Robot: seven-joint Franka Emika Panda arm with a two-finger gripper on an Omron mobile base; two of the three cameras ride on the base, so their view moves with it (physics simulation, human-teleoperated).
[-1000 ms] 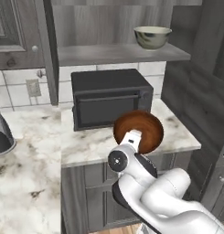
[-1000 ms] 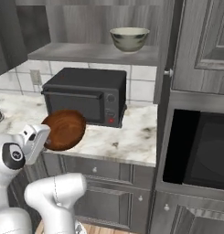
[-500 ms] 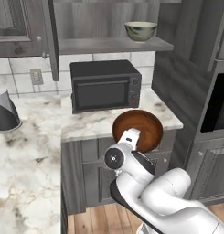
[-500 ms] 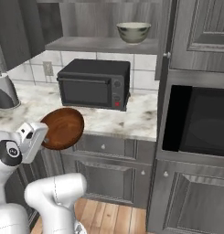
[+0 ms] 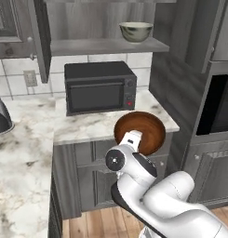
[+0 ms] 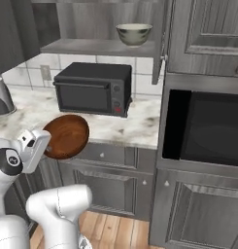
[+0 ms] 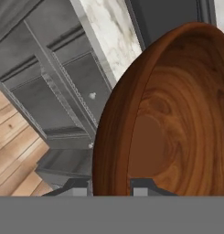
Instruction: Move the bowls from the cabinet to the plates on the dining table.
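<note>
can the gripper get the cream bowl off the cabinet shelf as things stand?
Probably not yet. The gripper is shut on the brown bowl, so its fingers are taken. The cream bowl sits unobstructed on the open shelf, well above the hand.

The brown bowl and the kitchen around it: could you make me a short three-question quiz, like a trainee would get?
1. True or false: the brown bowl is clamped by its rim in the hand and tipped on edge.
2. Where is the pale bowl?
A. on the microwave
B. on the cabinet shelf
C. on the floor
3. Fill in: the black microwave stands on the marble ______.

Key:
1. True. The hand view shows one fingertip on each side of the rim.
2. B. It sits on the grey shelf above the microwave.
3. Counter.
</note>
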